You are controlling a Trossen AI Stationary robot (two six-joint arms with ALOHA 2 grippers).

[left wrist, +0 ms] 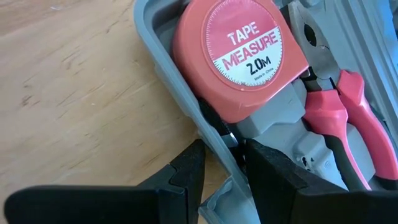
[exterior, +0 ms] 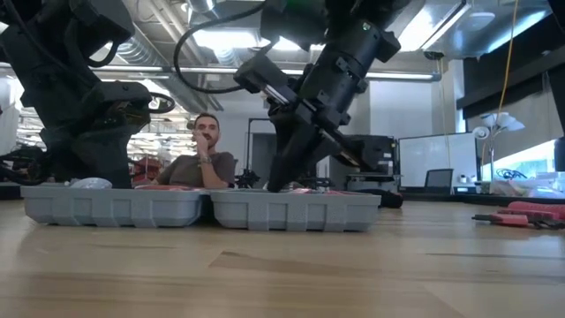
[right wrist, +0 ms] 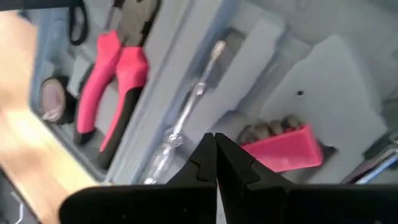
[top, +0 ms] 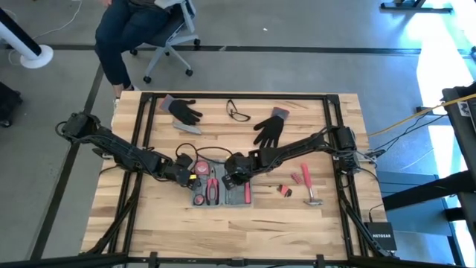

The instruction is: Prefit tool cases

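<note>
Tool case lies open flat, lower centre of the high view, on the wooden table; both halves sit side by side, seen edge-on mid-frame in the low view.

Left gripper is at the case's left rim, jaws narrow and straddling the thin wall, next to the tape measure and pliers.

Right gripper hangs over the right half w/ jaws fully shut, holding nothing, just above a clear-handled screwdriver and pink bit holder.

Judgement: case is rigid moulded plastic, light itself but heavier on the loaded side; smooth, so prob. slippery. Best hold is the rim wall, near a corner; thin edge may flex or tip.
</note>
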